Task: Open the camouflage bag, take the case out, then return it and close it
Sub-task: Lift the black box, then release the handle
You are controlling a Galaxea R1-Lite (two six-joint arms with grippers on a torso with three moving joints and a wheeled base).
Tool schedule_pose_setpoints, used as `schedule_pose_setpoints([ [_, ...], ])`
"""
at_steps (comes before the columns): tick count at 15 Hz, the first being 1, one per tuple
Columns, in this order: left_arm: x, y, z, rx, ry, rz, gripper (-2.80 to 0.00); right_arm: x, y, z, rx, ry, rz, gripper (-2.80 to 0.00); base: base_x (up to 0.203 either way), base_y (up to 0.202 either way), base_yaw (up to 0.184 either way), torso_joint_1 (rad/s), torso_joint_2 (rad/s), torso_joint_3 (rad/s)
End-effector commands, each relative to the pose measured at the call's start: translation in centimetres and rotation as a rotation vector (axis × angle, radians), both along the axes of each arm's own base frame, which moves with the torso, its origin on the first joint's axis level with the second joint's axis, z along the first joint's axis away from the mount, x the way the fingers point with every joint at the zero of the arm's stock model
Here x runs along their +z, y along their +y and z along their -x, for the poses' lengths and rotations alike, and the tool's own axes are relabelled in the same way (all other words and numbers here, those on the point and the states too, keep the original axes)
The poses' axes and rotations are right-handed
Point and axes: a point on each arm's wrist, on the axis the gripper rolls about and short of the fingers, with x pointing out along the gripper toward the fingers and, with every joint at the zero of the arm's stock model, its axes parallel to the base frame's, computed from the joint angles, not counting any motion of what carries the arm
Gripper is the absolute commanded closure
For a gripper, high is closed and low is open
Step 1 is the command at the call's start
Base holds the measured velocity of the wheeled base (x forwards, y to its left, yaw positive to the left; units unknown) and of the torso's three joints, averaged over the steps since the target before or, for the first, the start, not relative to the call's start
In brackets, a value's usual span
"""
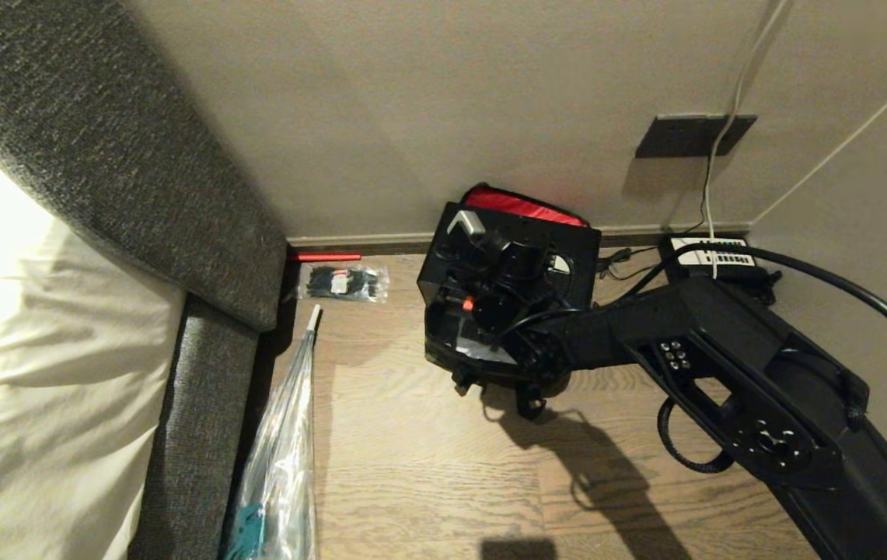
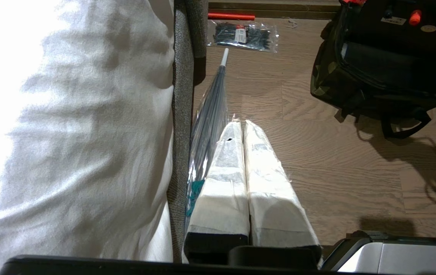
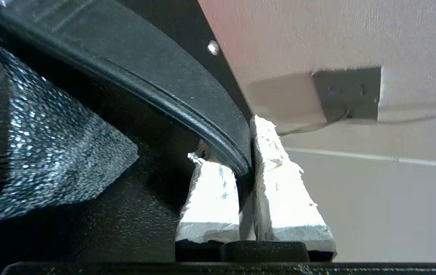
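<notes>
The camouflage bag point(image 1: 525, 207) sits on the wood floor against the wall, open, with its red lining showing at the back. Its camouflage side point(image 2: 323, 74) shows in the left wrist view. The black case point(image 1: 567, 257) stands in the bag's mouth, its red latch point(image 1: 468, 303) facing me. My right gripper point(image 3: 237, 149) is shut on the case's curved black handle point(image 3: 164, 88), one taped finger on each side of it. In the head view the right arm reaches over the case and hides the fingers. My left gripper point(image 2: 242, 124) hangs shut and empty above the floor beside the bed.
A grey upholstered bed frame point(image 1: 202, 233) with white bedding fills the left. A wrapped umbrella point(image 1: 288, 435), a packet of black cable ties point(image 1: 342, 281) and a red stick point(image 1: 324, 256) lie by it. A telephone point(image 1: 715, 257) and cables sit under a wall plate point(image 1: 692, 134).
</notes>
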Motion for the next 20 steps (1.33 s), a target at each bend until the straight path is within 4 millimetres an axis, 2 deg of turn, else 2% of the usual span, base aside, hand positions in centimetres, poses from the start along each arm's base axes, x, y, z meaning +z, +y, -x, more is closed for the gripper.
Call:
schedule_pose_setpoints([
  [1,0.0,0.0,0.0,0.001,-0.001,0.000,0.00,0.7,-0.4,0.3,-0.023,-0.004,-0.007,0.00,0.000,0.000,0.000,0.000,0.00,0.000],
  [7,0.0,0.0,0.0,0.003,-0.001,0.000,0.00,1.5,-2.6,-0.2,-0.063,-0.002,-0.011,0.00,0.000,0.000,0.000,0.000,0.00,0.000],
  [20,0.0,0.0,0.0,0.002,-0.001,0.000,0.00,2.9,-7.5,0.7,-0.143,-0.016,-0.025,0.00,0.000,0.000,0.000,0.000,0.00,0.000],
])
